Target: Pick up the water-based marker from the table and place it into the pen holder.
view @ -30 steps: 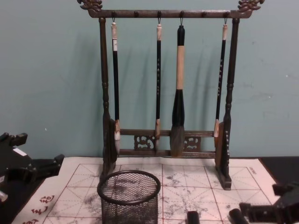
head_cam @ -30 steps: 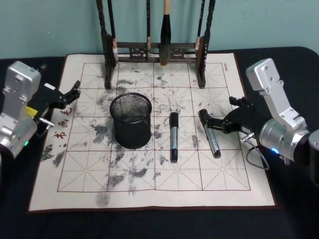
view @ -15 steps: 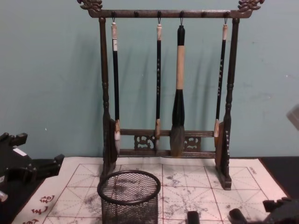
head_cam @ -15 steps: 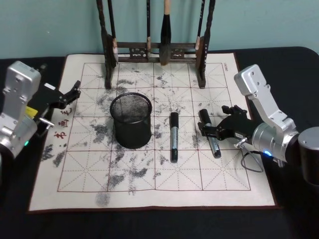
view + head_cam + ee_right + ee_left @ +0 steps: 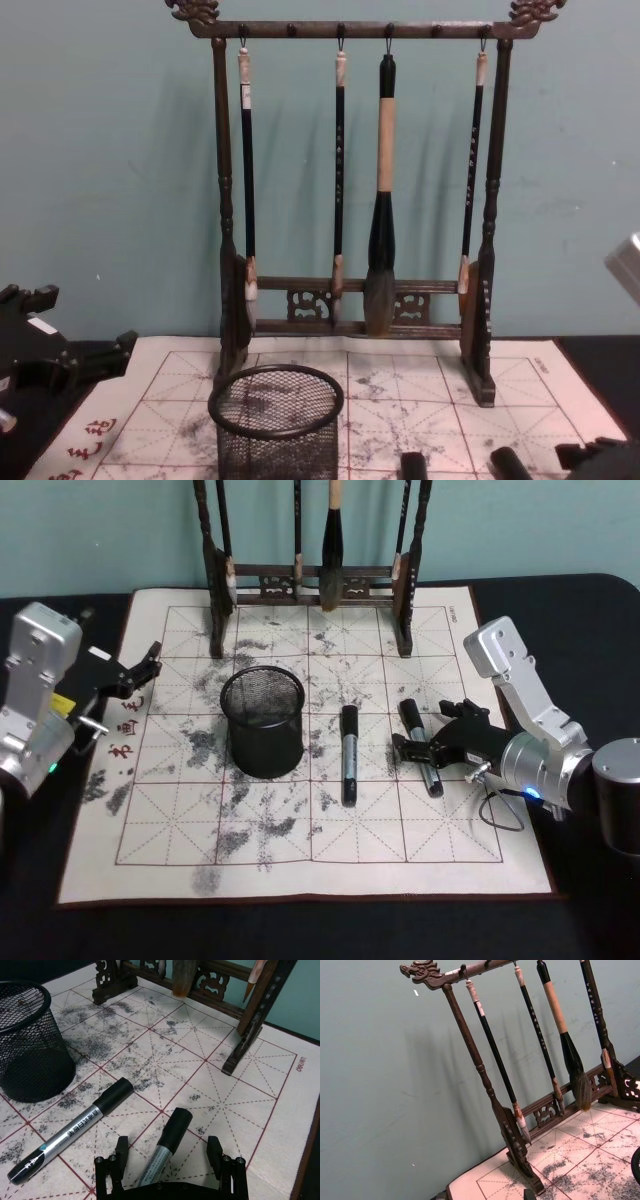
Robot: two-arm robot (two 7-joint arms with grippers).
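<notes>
Plastic, likely light, stiff, slick: take marker [image 5: 159, 1159] mid-barrel, straddled by wide-open, empty right gripper [image 5: 167, 1144]; left gripper [image 5: 145, 670] parked opposite.

I've got the right jaws down at the mat [image 5: 300, 865] on the counter [image 5: 600, 610], one jaw on each side of a marker [image 5: 421, 750], with gaps on both sides. A second marker [image 5: 349, 755] lies just left of those jaws, roughly parallel to the first and apart from it. The pen holder [image 5: 263, 723] stands farther left of the jaws, past the second marker, on the mat. The brush rack [image 5: 310, 578] stands ahead of the jaws at the mat's far edge. The left jaws sit at the mat's left edge, well apart from the pen holder.
</notes>
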